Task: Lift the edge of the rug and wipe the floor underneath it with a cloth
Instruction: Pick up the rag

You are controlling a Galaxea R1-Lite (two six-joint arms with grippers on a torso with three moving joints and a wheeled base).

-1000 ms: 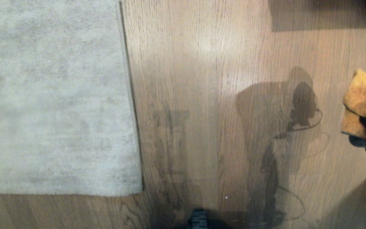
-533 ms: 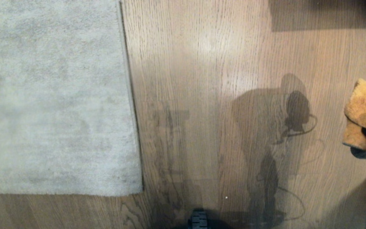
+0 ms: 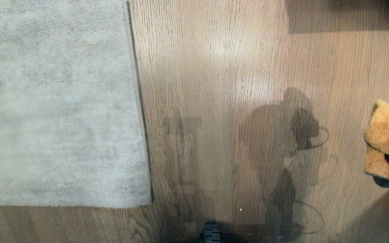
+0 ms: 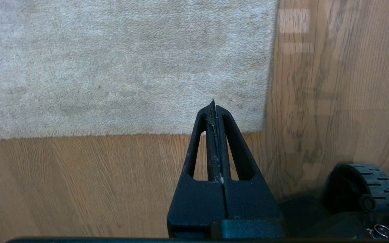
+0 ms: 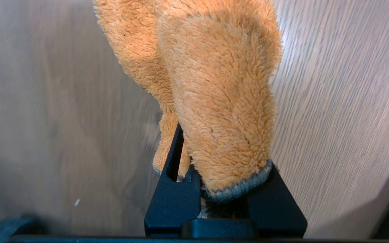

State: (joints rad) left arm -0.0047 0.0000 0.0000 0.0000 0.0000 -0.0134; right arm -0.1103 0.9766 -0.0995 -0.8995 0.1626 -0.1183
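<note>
While the cloth (image 5: pixel 214 101) is clamped in the right gripper (image 5: pixel 194 182) above the floor (image 3: pixel 214 67), the left gripper (image 4: pixel 213 104) fingers are pressed together near the rug edge (image 3: pixel 137 84).

The left gripper (image 4: pixel 213 106) points down and forward, its two black fingers pressed flat together – nothing sits between them. The right gripper (image 5: pixel 194 179) sits at the right side, squeezing a cloth (image 5: pixel 214 101).

Dim, warm indoor light; pale glare high on the floor (image 3: pixel 221 47), dark arm shadows lower down, motion-blurred floor in right wrist view.
</note>
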